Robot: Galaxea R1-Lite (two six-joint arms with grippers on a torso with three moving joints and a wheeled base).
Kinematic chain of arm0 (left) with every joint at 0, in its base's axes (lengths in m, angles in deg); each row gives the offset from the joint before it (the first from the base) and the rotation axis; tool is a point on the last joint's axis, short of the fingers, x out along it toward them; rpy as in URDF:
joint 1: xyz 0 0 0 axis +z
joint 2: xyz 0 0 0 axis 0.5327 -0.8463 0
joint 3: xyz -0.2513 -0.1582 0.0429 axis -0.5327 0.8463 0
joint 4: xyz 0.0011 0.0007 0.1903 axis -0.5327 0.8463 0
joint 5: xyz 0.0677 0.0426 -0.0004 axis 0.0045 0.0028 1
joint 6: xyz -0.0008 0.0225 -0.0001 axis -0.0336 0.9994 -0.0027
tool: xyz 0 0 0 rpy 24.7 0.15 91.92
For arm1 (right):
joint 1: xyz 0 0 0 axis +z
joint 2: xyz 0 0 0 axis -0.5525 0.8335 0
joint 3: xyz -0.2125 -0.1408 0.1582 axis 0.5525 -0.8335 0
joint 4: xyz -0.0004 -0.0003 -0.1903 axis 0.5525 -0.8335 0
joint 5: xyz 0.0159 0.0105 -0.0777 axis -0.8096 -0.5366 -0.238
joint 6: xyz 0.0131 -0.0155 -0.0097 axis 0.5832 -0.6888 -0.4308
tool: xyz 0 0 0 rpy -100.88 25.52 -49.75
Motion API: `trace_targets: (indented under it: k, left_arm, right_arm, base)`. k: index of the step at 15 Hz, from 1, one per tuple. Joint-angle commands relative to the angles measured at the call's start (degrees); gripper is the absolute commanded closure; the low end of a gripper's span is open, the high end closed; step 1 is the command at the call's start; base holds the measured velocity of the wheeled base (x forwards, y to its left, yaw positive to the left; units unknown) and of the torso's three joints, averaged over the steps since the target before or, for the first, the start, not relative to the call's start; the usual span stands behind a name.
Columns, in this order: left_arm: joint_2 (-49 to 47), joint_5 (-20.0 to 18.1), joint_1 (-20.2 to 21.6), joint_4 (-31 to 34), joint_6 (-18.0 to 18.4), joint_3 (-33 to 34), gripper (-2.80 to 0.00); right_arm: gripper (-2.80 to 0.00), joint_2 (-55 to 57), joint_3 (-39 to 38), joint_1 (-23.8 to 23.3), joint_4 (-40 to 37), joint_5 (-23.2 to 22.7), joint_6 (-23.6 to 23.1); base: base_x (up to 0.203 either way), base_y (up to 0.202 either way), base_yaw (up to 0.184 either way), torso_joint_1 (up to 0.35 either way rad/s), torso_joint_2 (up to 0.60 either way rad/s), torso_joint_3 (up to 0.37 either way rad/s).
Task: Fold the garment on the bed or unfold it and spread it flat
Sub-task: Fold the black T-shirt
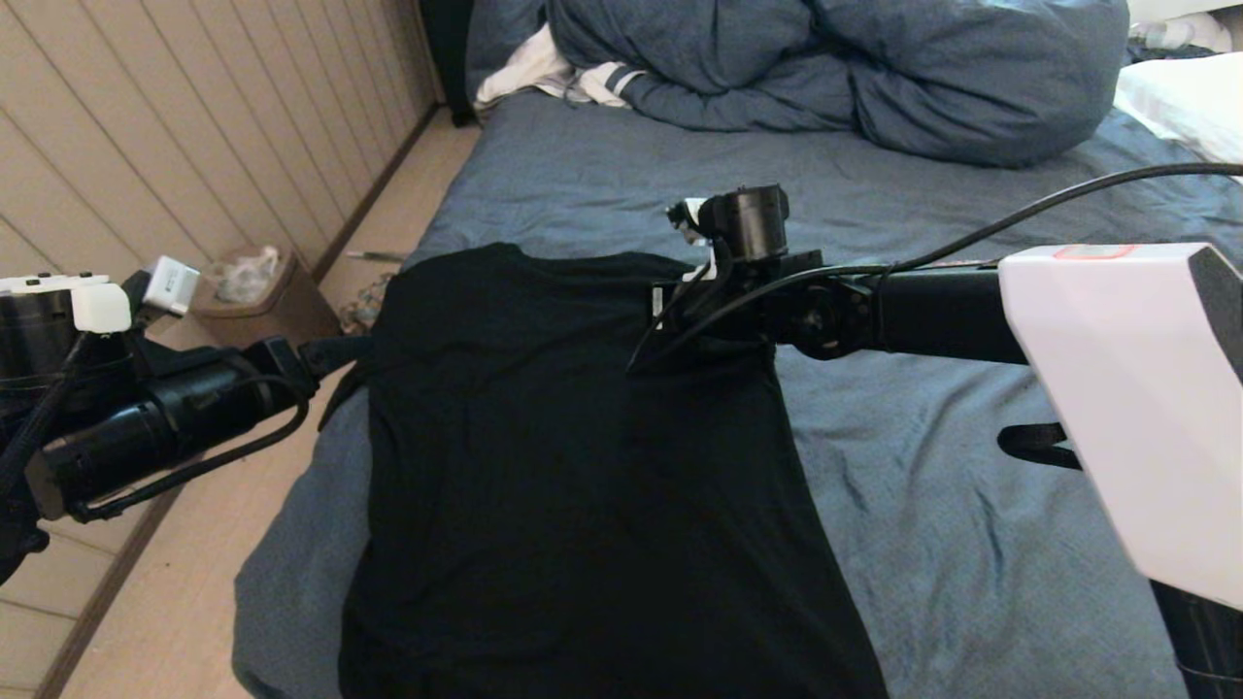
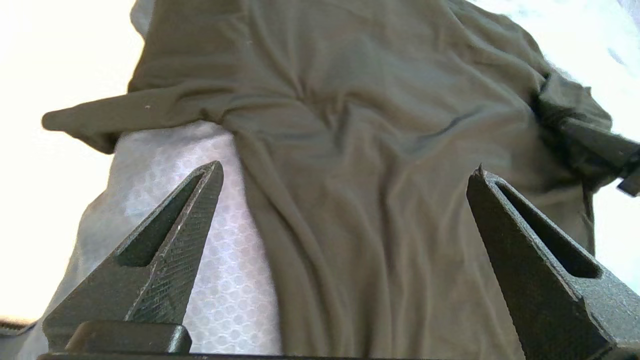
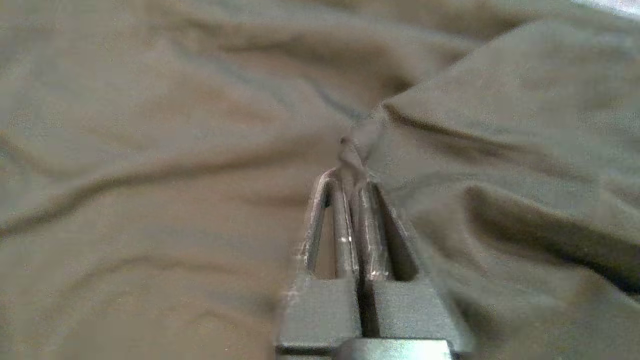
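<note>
The garment (image 1: 544, 466), a black T-shirt with its plain side up, lies spread over the left part of the bed (image 1: 971, 505), reaching the near edge. My right gripper (image 1: 670, 316) sits at the shirt's far right part. In the right wrist view that gripper (image 3: 351, 172) is shut, with a small ridge of the garment (image 3: 150, 150) pinched at its tips. My left gripper (image 1: 340, 354) hovers at the shirt's left side by a sleeve. In the left wrist view this gripper (image 2: 348, 167) is open and holds nothing, with the garment (image 2: 350, 125) and sheet (image 2: 190, 240) below it.
A bunched blue duvet (image 1: 825, 68) fills the far end of the bed, with a white striped cloth (image 1: 563, 78) beside it and a white pillow (image 1: 1185, 97) at far right. The bed's left edge drops to the floor, where a bin (image 1: 257, 296) stands by the panelled wall.
</note>
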Motion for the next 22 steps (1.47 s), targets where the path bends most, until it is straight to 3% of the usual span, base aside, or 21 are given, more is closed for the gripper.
trace_targets:
  k: [1, 9, 10, 13, 22]
  left_arm:
    - [-0.25, -0.04, -0.29, -0.24, -0.18, 0.06, -2.8]
    - [-0.16, -0.04, -1.37, -0.24, -0.35, 0.32, -2.8]
    - [-0.05, -0.04, -1.43, -0.24, -0.33, 0.35, -2.8]
    - [0.1, -0.04, -2.44, -0.24, -0.31, 0.9, -2.8]
    - [-0.42, -0.04, -2.84, -0.24, -0.26, 1.02, -2.8]
  right_arm:
    - [-2.8, 0.75, 0.0, -0.04, -0.01, 0.09, -0.07]
    - [-2.8, -6.03, -0.02, -0.87, 0.12, -0.07, -0.15]
    - [0.0, -6.13, -0.09, -1.21, -0.13, 0.15, -0.11]
    - [0.0, -5.01, -0.31, -5.73, -2.32, 0.22, -0.23]
    - [0.0, 2.56, -0.18, -6.28, -0.37, 0.4, -0.02]
  base:
    - [0.0, 0.0, 0.0, 0.0, 0.0, 0.0]
    - [0.0, 0.0, 0.0, 0.0, 0.0, 0.0]
    - [0.0, 0.0, 0.0, 0.0, 0.0, 0.0]
    - [0.0, 0.0, 0.0, 0.0, 0.0, 0.0]
    - [0.0, 0.0, 0.0, 0.0, 0.0, 0.0]
